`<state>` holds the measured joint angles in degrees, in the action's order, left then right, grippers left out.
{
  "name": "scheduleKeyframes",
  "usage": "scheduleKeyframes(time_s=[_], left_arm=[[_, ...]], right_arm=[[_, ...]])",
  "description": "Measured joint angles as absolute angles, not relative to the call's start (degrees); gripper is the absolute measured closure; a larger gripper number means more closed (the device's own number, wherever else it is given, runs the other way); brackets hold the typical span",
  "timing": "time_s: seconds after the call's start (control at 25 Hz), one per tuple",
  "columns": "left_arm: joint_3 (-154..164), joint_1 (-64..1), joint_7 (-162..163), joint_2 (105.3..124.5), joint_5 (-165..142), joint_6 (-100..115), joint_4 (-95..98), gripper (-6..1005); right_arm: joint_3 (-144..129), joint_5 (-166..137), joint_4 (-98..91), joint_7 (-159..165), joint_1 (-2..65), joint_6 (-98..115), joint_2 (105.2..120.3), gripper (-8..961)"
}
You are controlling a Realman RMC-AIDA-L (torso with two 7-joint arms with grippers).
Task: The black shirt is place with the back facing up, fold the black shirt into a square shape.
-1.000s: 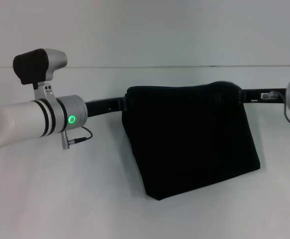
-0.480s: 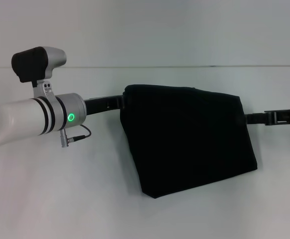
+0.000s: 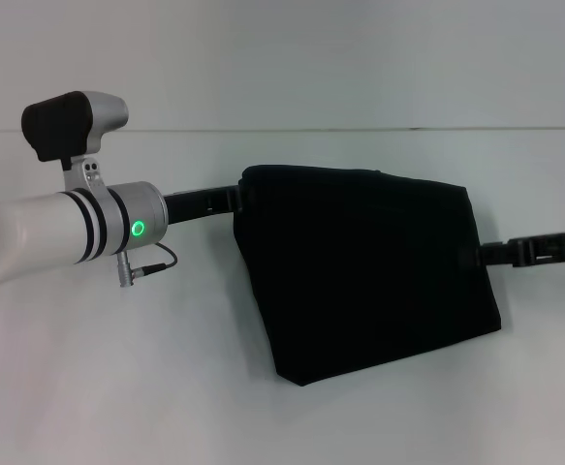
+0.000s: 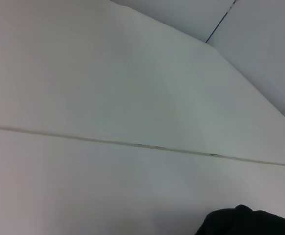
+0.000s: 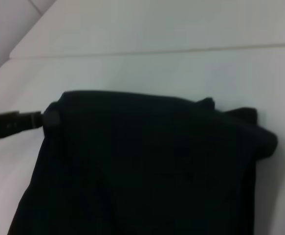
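Folded black shirt (image 3: 369, 271) on white table (image 3: 117, 387), left gripper (image 3: 235, 199) at its corner.

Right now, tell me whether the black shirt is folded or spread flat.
Folded. The black shirt lies as a compact four-sided block on the white table, no sleeves or collar showing, its edges uneven rather than a neat square.

From the head view I cannot see the left gripper's (image 3: 239, 198) fingertips; they vanish behind the far left corner of the large plain black cloth shirt (image 3: 364, 271). The right gripper (image 3: 483, 255) is cut off by the right edge, its tip at the shirt's right side, possibly touching. My left wrist view catches only a sliver of the shirt (image 4: 247, 223).
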<state>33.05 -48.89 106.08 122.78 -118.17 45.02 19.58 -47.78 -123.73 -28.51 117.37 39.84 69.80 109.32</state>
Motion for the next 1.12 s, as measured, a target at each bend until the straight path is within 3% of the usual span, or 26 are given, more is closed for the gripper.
scheduleKeyframes(time_s=[0.2,0.72,1.12], left_arm=[[33.04,-48.82,106.15,122.78,-118.21,44.99,19.50,981],[33.04,-48.87,106.17,122.78,-118.60,45.00,19.42,982],[33.04,-48.92,106.22,122.66,-118.76,45.24,19.33,982]], right_arm=[[-47.81,-124.43,-28.27,117.57,39.92,69.79,109.57,323],[-47.89,-124.46,-26.72,115.80,39.65,69.87,110.19,893],[-47.27,-123.84,-27.12,115.14,37.62,69.97,109.93,942]])
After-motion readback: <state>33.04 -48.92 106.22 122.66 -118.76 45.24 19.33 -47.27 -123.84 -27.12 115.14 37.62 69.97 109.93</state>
